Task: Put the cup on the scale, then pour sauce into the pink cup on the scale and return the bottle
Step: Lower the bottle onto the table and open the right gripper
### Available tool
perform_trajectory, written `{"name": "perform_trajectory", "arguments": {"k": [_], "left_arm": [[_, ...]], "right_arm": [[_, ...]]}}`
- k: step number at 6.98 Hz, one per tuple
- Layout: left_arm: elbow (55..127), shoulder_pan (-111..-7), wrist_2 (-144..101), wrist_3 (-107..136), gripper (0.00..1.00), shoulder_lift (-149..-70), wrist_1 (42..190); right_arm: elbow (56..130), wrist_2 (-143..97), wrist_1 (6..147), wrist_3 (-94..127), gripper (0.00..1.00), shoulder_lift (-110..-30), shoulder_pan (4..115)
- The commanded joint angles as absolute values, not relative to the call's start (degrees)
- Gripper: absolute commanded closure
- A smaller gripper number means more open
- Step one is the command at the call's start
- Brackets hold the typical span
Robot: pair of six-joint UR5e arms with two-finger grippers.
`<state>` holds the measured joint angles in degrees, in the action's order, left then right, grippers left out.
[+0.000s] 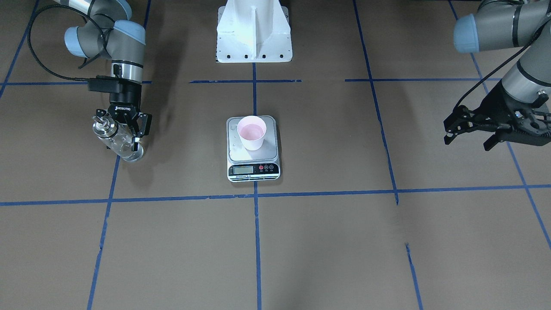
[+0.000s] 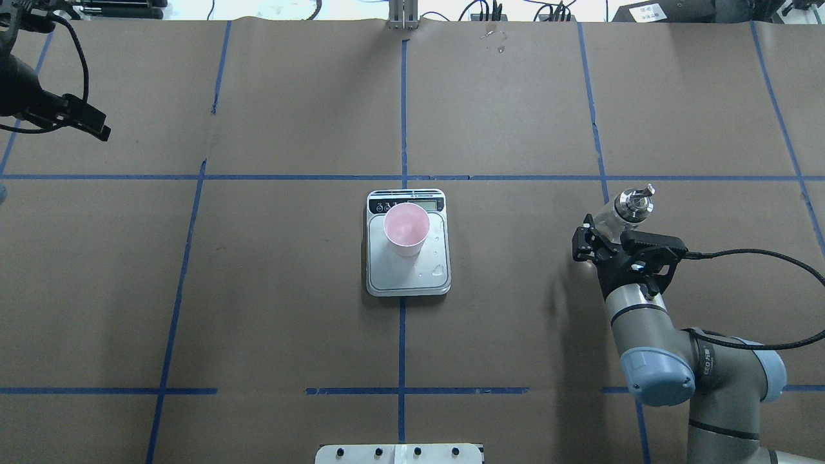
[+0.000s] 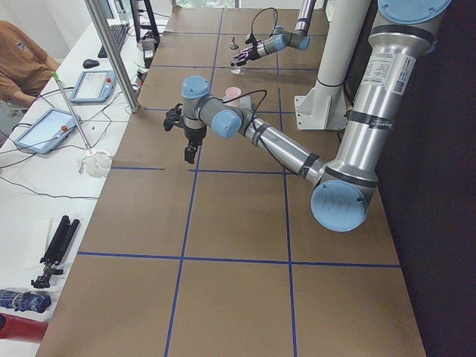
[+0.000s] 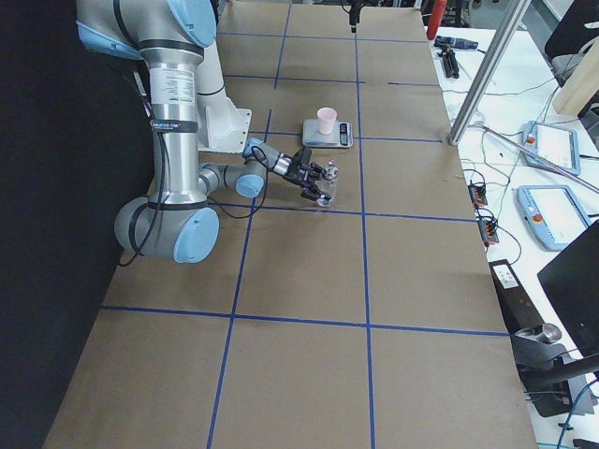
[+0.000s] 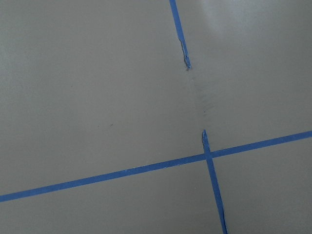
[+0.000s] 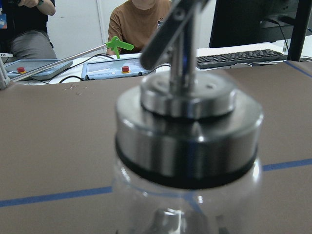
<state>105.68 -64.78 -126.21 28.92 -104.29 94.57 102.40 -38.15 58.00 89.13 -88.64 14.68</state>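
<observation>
crossing table [image 2: 290, 290] under scale [image 2: 407, 283], blue tape [image 2: 401, 335]; droplets [image 2: 438, 270] near table edge

Silver-grey tubular right arm [image 1: 125, 47] and left arm [image 1: 495, 26], bolted to a white metal pedestal [image 1: 254, 38].
Both carry pale blue round joint caps [image 2: 657, 377], black seam rings and thin black cables [image 2: 722, 252]. The black right gripper [image 1: 140, 137] bears white "ROBOTIQ" lettering, and the left gripper [image 1: 468, 141] is black too. Dark bolt holes line the pedestal's edge.
</observation>
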Motion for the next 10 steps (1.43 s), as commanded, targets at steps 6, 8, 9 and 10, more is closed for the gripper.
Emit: {"name": "perform_trajectory", "arguments": {"k": [6,8,9,10], "left_arm": [[105.73,-64.78,-126.21,28.92,0.00,-104.41,94.57],[105.64,-64.78,-126.30,28.92,0.00,-104.41,94.48],[105.64,-64.78,-126.21,28.92,0.00,-104.41,94.57],[105.64,-64.78,-126.30,29.00,0.00,-104.41,94.48]], "right_arm": [[101.60,-38.41,58.45,89.12,0.01,-88.77,14.59],[101.60,-38.76,58.36,88.86,0.00,-88.77,14.59],[101.69,-38.67,58.19,88.86,0.00,-88.86,14.59],[102.12,-38.50,58.10,88.94,0.00,-88.86,14.59]]}}
